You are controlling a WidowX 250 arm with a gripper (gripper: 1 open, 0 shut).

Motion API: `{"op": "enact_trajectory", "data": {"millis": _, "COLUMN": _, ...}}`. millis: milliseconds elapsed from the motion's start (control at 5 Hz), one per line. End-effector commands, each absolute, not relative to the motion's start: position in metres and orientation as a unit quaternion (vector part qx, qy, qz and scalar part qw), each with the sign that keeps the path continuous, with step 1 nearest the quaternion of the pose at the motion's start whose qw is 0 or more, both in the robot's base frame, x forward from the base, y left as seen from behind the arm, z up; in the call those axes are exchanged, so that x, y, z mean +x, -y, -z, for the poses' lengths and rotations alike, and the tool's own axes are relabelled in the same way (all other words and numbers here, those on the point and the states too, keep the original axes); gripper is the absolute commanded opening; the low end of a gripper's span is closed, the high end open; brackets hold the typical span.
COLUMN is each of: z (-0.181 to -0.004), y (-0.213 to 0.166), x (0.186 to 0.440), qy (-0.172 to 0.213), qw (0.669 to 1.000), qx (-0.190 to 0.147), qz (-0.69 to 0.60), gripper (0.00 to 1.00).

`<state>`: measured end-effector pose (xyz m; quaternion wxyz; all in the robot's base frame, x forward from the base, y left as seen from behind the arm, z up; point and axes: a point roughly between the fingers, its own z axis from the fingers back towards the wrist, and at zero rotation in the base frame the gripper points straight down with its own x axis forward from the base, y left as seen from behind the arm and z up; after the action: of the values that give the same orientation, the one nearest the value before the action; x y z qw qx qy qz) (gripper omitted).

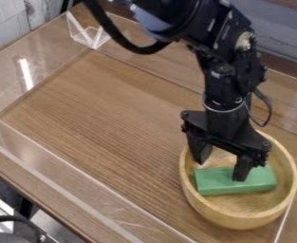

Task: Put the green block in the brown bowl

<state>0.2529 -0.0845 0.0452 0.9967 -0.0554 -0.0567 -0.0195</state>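
We find the gripper (227, 158) pointing straight down into the bowl (212, 210), its jaws spread wide and holding nothing. The green block (222, 182) lies flat inside the bowl, directly beneath the jaws. The bowl sits on the wooden table (100, 104).

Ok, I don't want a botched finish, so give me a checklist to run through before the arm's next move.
1. Block inside the bowl: ok, it lies flat in there.
2. Gripper open: ok, fingers spread.
3. Fingers clear of the block: cannot tell, they stand right over it.
4. Fingers clear of the bowl's rim: ok, both are inside it.
5. Bowl fully on the table: ok.
6. Path straight up free: ok, nothing above the bowl but the arm.
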Motion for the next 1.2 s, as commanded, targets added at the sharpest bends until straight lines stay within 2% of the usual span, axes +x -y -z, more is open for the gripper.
{"op": "enact_trajectory", "data": {"millis": 0, "z": -0.049, "y": 0.081, "x": 0.259, "qy": 0.071, "qw": 0.996, "qx": -0.059, "qz": 0.014, "gripper": 1.0}}
{"op": "enact_trajectory", "data": {"millis": 800, "z": -0.039, "y": 0.076, "x": 0.26, "qy": 0.063, "qw": 0.996, "qx": -0.057, "qz": 0.008, "gripper": 1.0}}
{"op": "enact_trajectory", "data": {"millis": 1000, "z": -0.041, "y": 0.071, "x": 0.261, "qy": 0.059, "qw": 0.997, "qx": -0.057, "qz": 0.004, "gripper": 1.0}}
